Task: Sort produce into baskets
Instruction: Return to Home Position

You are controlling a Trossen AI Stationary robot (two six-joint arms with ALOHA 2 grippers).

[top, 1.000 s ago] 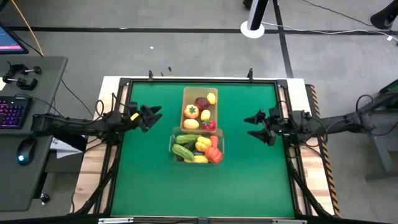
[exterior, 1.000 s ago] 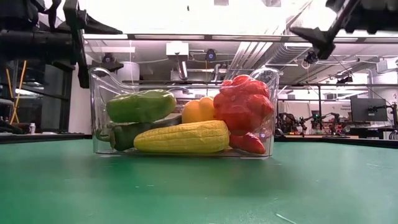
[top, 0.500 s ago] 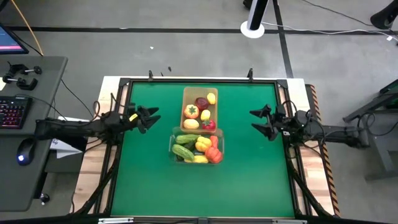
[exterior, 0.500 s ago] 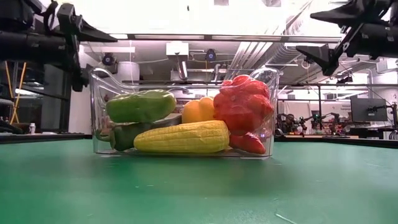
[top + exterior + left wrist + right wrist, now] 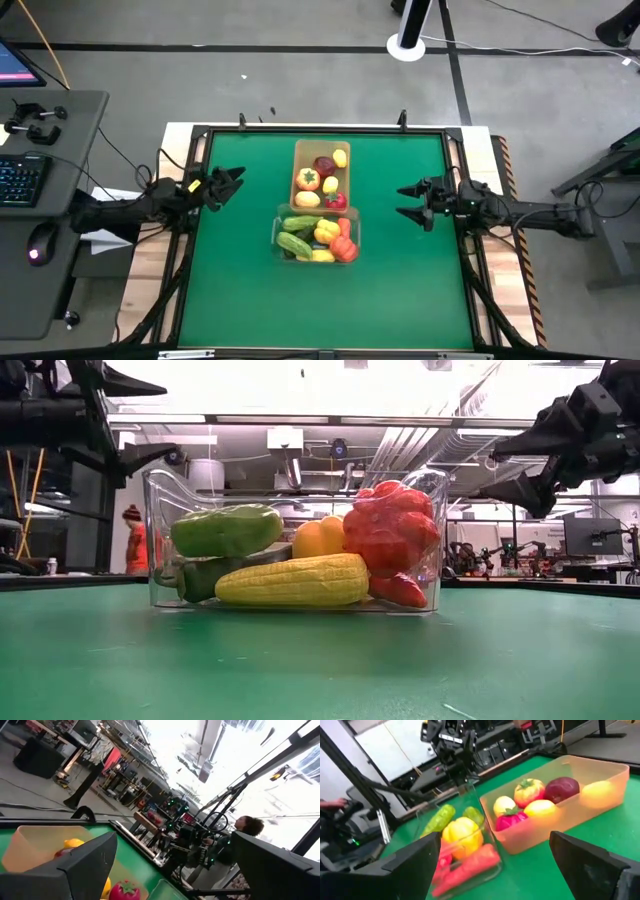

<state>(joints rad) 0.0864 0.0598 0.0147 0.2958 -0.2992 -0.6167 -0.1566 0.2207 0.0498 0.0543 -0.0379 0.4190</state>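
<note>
a green-topped bench [image 5: 400, 290] seen from above, with 2 bins touching each other at its middle. the tan bin [image 5: 322, 143] sits farther from the low camera. it holds a dark red apple [image 5: 324, 164], yellow lemons [image 5: 340, 157], a tomato-like piece [image 5: 308, 179] and a red strawberry-like piece [image 5: 336, 201]. the clear bin [image 5: 277, 235] holds green cucumbers [image 5: 295, 243], a yellow pepper [image 5: 326, 233], an ear of corn [image 5: 293, 581] and orange-red pieces that may be carrots [image 5: 346, 245]. every piece of produce in view sits inside a bin. the split reads as fruit in tan and vegetables in clear, so the sorting looks finished.

the left pincer [image 5: 232, 183] hangs above the bench's left edge, fingers apart, holding nothing. the right pincer [image 5: 403, 201] hangs over the right part of the bench, well apart from the bins, fingers apart, also empty. both point inward toward the bins. held out at the sides with no load, they look like arms bound for rest rather than reaching for another piece.

no brand, label or writing can be read on the bins, produce or arms. a desk [image 5: 60, 290] left of the bench carries a keyboard [image 5: 20, 180] and a mouse [image 5: 38, 255]. a person in red [image 5: 134, 540] stands far off in the room behind.
</note>
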